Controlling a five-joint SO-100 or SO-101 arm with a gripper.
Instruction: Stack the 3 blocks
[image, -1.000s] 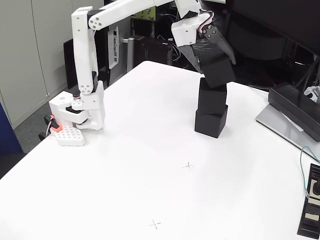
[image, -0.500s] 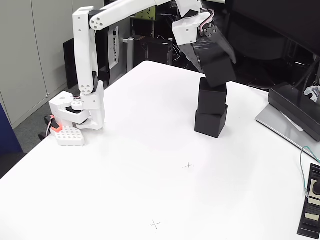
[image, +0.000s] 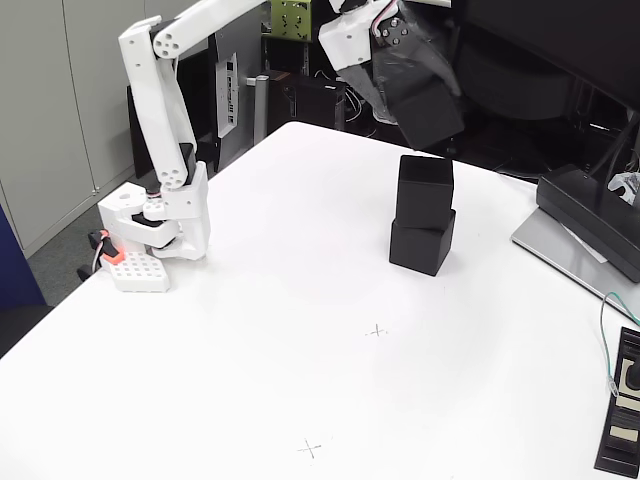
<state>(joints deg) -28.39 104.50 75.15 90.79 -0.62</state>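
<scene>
- Arm base, a white plastic block with a white perforated foot (image: 140, 268), is sitting far down and to the left of the gripper, near the left rim of the white table (image: 250, 380), probably so that the reach covers the table's far half.
- Two small pencilled crosses (image: 377, 331) are lying well below the gripper on the bare tabletop; they are likely serving as placement marks, though nothing is standing on them.
- White two-finger gripper (image: 425, 112) is hanging high at the far side, closed around a matte black cube with rounded edges (image: 430, 112); the cube is being held tilted, clear of everything below it.
- Two more matte black cubes are standing almost directly beneath the gripper: the upper one (image: 424, 190) is resting on the lower one (image: 421, 246), slightly turned against it, so the base is already built.
- Held cube is hovering above the pair with an open gap, so the third level is not yet set; levelling it over the top face looks necessary for it to sit.
- Flat black device on a grey base (image: 590, 225) is lying below and to the right of the gripper, apart from the stack.
</scene>
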